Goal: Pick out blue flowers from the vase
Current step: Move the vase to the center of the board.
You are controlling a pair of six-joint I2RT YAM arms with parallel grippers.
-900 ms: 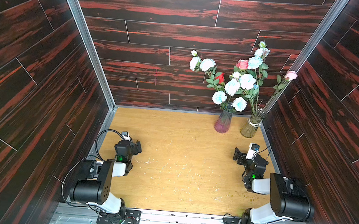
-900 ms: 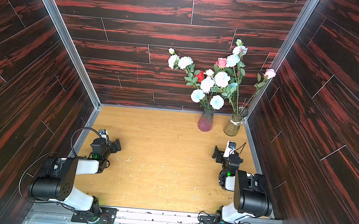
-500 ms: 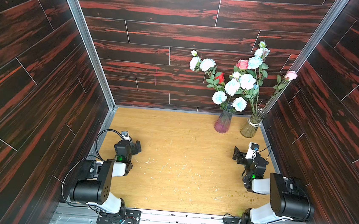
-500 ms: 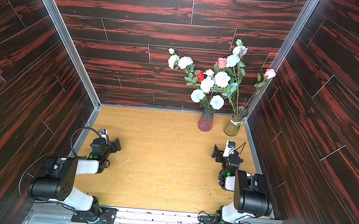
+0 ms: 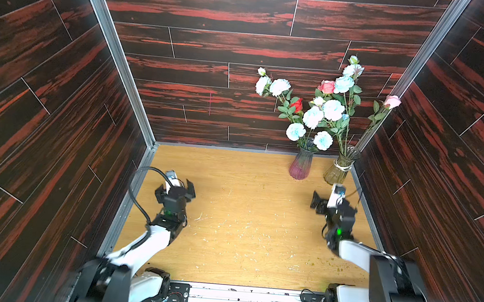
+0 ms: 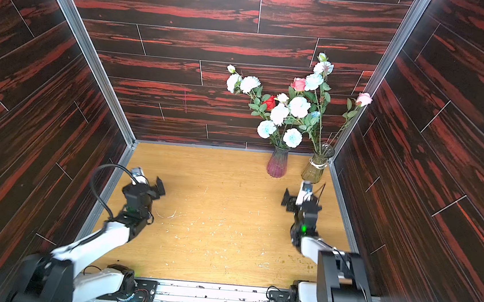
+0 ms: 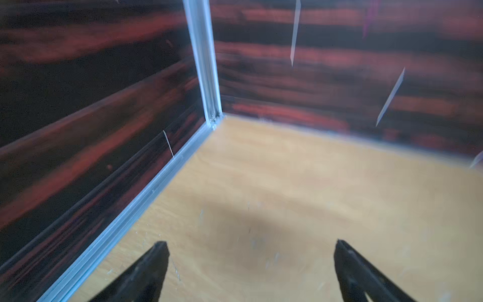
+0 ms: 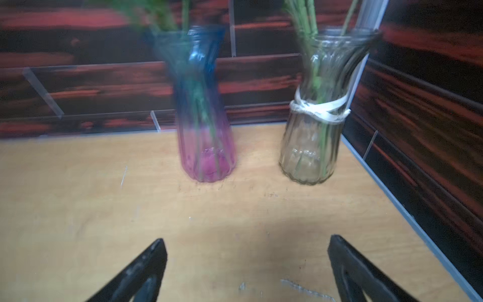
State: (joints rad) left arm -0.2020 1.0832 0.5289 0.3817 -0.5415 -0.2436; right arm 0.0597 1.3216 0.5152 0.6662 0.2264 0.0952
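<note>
— Pale blue, those blooms. Have any come out?

— None. The blue flowers (image 5: 312,117) all have their stems in glass: most in the pink vase (image 5: 301,166), and one tall spray in the clear vase (image 5: 339,170) just beside it. No stem lies on the table (image 5: 244,217).

— So all the picking is left?

— I'd say so. It looks like the very start.

— And the arms?

— Both sit low and reach forward over the wood. The right gripper (image 8: 247,238) faces the pink vase, near it but apart, with its jaws spread wide and nothing between them. The left gripper (image 7: 250,243) is well apart from that vase and points at the far corner. It is just as wide and empty.
</note>
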